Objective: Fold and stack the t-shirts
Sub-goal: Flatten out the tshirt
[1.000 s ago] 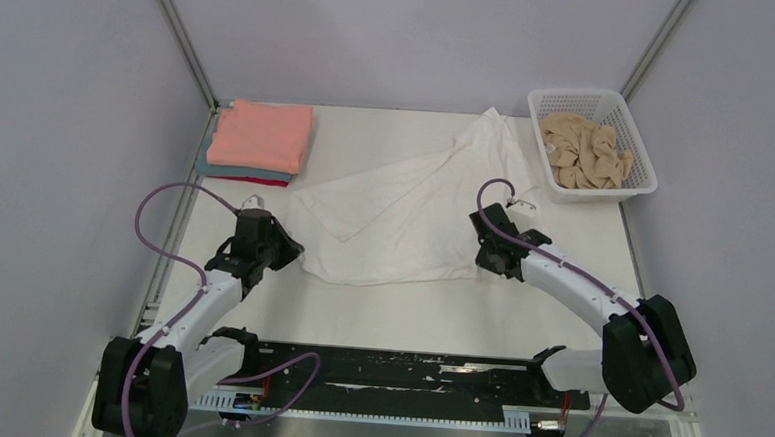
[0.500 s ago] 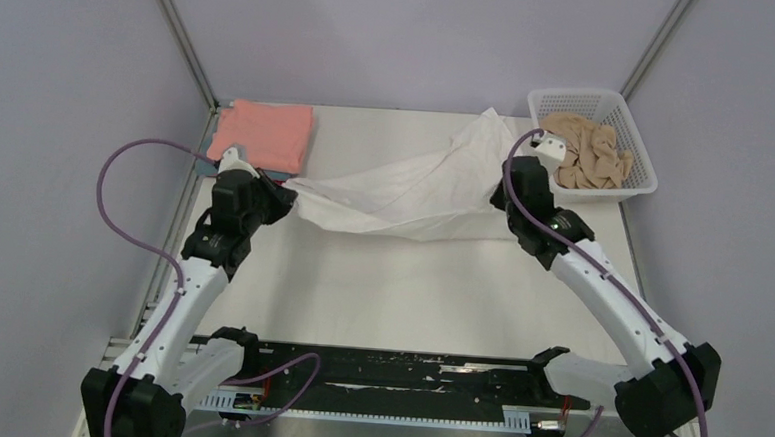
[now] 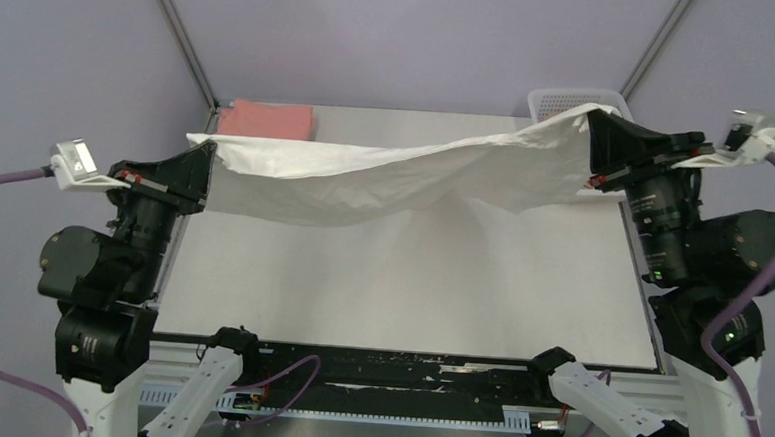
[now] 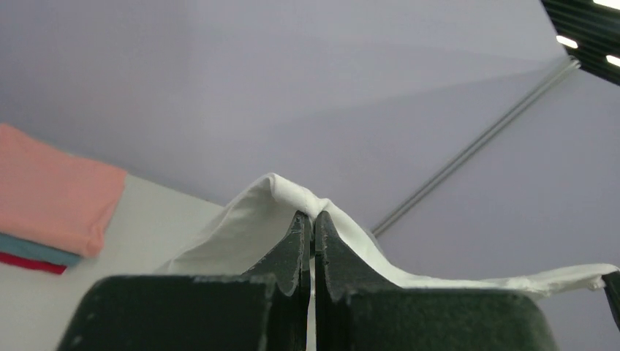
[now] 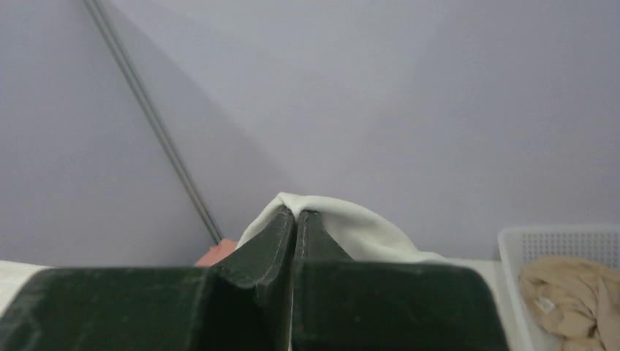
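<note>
The large white t-shirt (image 3: 396,174) hangs stretched in the air across the table, sagging in the middle. My left gripper (image 3: 207,149) is shut on its left corner, where the cloth (image 4: 289,194) bulges over the closed tips. My right gripper (image 3: 591,119) is shut on the right corner, and white cloth (image 5: 343,219) drapes over those tips too. A folded salmon-pink t-shirt (image 3: 266,118) lies at the back left, on top of teal and red folded ones (image 4: 33,254). A tan t-shirt (image 5: 570,296) sits crumpled in the basket.
The white mesh basket (image 3: 560,99) stands at the back right, mostly hidden behind the raised cloth and the right arm. Both arms are lifted high at the table's left and right edges. The black rail (image 3: 386,369) runs along the near edge.
Both arms have risen and spread outward, lifting the white t-shirt off the table and pulling it taut between them. The grips have stayed shut.
</note>
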`<state>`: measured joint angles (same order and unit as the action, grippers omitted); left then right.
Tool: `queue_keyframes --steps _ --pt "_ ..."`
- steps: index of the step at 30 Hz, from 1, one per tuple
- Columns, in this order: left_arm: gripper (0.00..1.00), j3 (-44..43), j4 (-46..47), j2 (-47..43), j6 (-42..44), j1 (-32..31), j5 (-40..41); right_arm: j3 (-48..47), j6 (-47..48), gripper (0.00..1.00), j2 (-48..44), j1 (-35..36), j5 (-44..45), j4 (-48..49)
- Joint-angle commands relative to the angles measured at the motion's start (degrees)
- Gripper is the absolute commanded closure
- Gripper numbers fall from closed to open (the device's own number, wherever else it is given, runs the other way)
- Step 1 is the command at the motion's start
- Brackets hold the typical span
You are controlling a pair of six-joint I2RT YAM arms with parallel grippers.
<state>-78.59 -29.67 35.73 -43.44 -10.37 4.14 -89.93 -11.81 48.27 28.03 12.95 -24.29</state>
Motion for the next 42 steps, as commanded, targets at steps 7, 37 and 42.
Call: queue_keyframes --steps 7,37,42 --pt "1.0 -15.39 -11.5 -2.61 1.03 0.05 -4.95 -23.56 3.71 1.0 2.91 -0.16 -18.47 -1.71" --pt "1.0 20.51 8.56 26.73 -5.35 0.34 18.93 14.79 8.92 1.0 20.83 -1.96 20.68 19.02" --pt "1.0 17.05 12.31 41.09 -5.6 1.05 18.4 14.73 5.22 1.0 30.59 -6.05 16.33 19.02"
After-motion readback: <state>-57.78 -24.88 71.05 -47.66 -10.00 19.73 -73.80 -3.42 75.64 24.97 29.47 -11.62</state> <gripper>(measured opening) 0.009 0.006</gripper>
